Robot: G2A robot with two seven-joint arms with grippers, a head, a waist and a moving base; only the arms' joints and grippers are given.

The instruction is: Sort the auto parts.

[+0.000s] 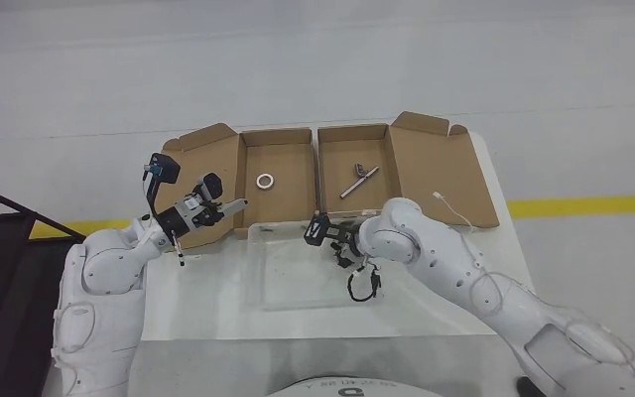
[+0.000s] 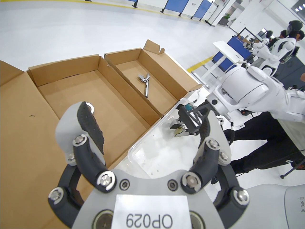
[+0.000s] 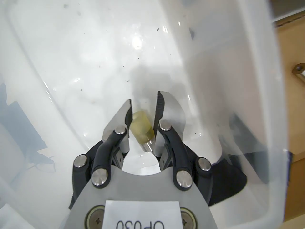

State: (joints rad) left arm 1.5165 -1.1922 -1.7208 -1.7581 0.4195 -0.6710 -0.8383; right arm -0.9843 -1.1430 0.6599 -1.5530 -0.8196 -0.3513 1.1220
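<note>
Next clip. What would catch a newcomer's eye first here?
The right hand, down inside the clear tray, grips a small yellowish part with a metal pin. Behind the tray, two open cardboard boxes sit side by side: the ring box with a metal ring and the rod box with a metal rod. The left hand hangs open over the ring box's side flap.

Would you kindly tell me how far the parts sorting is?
Done: a ring lies in the left box, a metal rod in the right box. In hand: the right gripper grips a yellowish part inside the clear tray. Left: boxing that part; the left gripper is open.
</note>
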